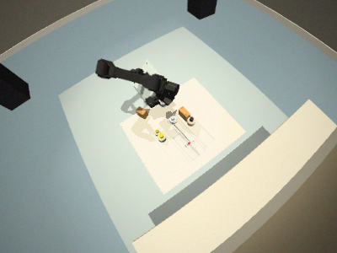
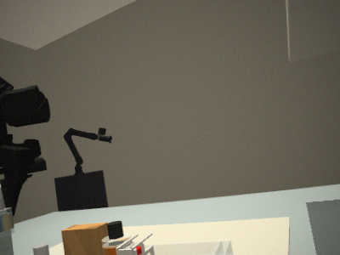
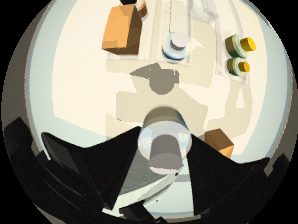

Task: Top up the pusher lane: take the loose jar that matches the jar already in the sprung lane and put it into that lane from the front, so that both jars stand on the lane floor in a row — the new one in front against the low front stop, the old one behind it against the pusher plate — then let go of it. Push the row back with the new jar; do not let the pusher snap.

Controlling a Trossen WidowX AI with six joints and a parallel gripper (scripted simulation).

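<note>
My gripper (image 1: 161, 102) (image 3: 164, 134) is shut on the loose grey-capped jar (image 3: 164, 135), which stands roughly upright between the fingers; its shadow lies apart from it, so it appears raised. The matching grey-capped jar (image 1: 173, 121) (image 3: 175, 49) stands at the front end of the sprung lane (image 3: 159, 30). My gripper is in front of that end, on the robot's side. A thin line runs back along the lane to the red mark (image 1: 189, 143) (image 2: 138, 251). The low front stop and the pusher plate are too faint to make out.
An orange block (image 1: 184, 113) (image 2: 85, 240) (image 3: 120, 30) and a black-capped jar (image 1: 191, 121) (image 2: 115, 230) are beside the lane. Two yellow-capped jars (image 1: 162, 137) (image 3: 240, 46) stand in the lane on the other side. A smaller brown block (image 1: 141, 112) (image 3: 220, 142) lies near my gripper.
</note>
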